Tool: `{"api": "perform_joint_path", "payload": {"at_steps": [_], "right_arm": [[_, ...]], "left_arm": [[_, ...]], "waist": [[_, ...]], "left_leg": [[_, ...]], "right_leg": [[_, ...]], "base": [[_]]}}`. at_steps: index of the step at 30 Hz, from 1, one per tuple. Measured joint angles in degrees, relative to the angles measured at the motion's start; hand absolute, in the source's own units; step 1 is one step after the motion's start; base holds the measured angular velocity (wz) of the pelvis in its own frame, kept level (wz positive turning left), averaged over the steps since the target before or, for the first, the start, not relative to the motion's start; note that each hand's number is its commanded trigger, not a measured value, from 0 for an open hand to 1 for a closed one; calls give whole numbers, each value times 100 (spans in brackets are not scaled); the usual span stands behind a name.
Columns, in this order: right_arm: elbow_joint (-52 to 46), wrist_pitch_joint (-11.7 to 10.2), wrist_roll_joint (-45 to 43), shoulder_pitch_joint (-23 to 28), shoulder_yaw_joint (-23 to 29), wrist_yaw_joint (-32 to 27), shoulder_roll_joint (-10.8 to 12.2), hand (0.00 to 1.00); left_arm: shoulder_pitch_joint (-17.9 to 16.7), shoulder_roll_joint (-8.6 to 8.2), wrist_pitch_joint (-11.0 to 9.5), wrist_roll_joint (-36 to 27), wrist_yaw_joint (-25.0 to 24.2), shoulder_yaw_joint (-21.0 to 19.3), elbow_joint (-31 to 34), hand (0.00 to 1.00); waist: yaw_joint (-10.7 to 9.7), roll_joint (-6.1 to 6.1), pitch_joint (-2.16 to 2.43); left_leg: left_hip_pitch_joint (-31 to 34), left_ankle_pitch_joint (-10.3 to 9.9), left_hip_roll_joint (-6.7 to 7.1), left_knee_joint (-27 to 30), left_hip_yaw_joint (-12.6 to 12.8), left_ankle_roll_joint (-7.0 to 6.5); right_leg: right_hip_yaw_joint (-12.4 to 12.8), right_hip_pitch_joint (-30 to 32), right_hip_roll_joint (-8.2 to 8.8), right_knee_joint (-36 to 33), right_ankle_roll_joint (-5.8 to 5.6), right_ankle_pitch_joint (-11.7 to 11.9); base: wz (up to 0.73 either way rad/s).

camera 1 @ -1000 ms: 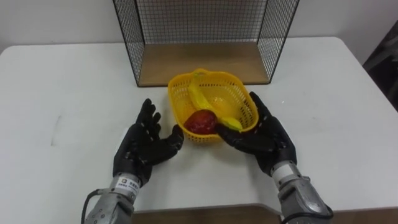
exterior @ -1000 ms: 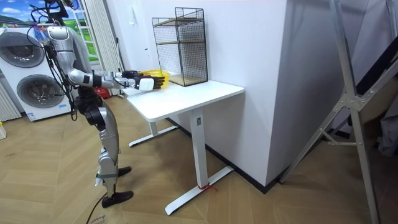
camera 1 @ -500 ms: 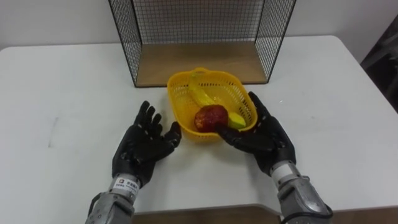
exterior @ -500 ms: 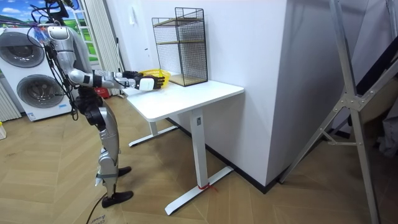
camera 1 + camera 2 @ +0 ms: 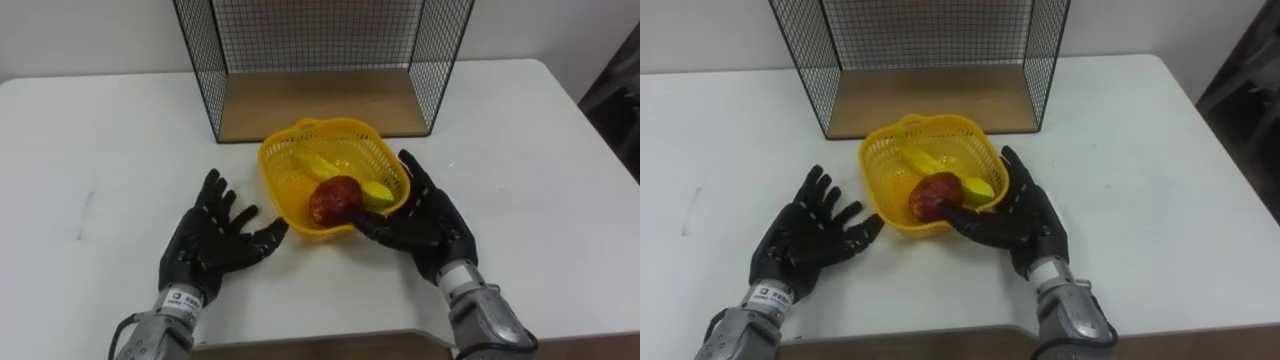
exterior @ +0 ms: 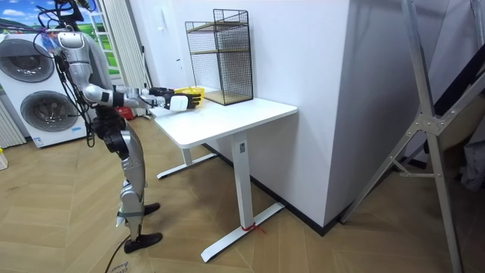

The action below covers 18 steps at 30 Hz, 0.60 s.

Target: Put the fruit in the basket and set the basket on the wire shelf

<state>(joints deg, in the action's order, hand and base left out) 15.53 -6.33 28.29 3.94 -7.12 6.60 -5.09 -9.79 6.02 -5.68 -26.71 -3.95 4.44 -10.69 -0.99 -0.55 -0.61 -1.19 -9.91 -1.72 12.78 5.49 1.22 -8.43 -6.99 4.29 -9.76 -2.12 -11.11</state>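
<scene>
**Left eye view.** The yellow basket (image 5: 278, 186) sits on the white surface (image 5: 100, 140), just in front of the wire shelf (image 5: 200, 70). It holds a red fruit (image 5: 335, 198), a banana (image 5: 313, 164) and a small yellow fruit (image 5: 378, 192).

The right hand (image 5: 428, 226) is unclenched. Its straight fingers lie against the basket's near right side and its thumb reaches over the front rim. The left hand (image 5: 205, 250) lies palm inward with fingers spread, beside the near left of the basket and apparently not touching it.

With only 1 hand in contact, a lift would likely tip the basket leftwards. The red fruit, close to the front rim, could then roll out. A push from the right alone would skid the basket sideways rather than into the shelf.

Compared with 0.5 s ago, the left hand has slid down and to the left, widening the gap. The basket has shifted slightly left, and the red fruit sits a little nearer the front.

**Room view.** The robot stands upright at the end of the surface on the room view's left, with both arms held out to the basket. The shelf stands beyond it by the wall.

The arms already look well extended, so reaching the shelf may need a lean, which could unsettle the load. The robot's stance matches that of 1 s ago.

**Right eye view.** Bare surface shows between the left hand's thumb and the basket wall (so the gap looks real). The right hand's fingers are flat against the mesh, not curled round it.
</scene>
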Motion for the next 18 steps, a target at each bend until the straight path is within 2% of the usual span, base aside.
{"api": "perform_joint_path", "payload": {"at_steps": [5, 12, 18], "right_arm": [[0, 0, -2, 39, 0, -21, -19, 0], [-1, 0, 25, 60, 2, -48, -105, 0], [-16, -2, 33, 60, -4, -163, -206, 0]], "left_arm": [[-5, -1, 0, 143, 8, -168, -6, 0], [-5, -3, 0, 263, 20, -358, 4, 0], [-4, -8, -1, 256, 306, -415, 46, 0]], "waist": [[14, 63, 24], [62, 82, 28], [163, 109, 19]], "left_leg": [[-43, 0, -1, -8, 9, 0], [-47, 0, 0, -5, 2, 0], [-63, 0, 0, -9, -2, 0]], "right_leg": [[14, -49, 0, 0, 0, 0], [8, -66, 0, -3, 2, 2], [0, -79, -1, 0, 2, 2]], "base": [[-1], [0], [0]]}}
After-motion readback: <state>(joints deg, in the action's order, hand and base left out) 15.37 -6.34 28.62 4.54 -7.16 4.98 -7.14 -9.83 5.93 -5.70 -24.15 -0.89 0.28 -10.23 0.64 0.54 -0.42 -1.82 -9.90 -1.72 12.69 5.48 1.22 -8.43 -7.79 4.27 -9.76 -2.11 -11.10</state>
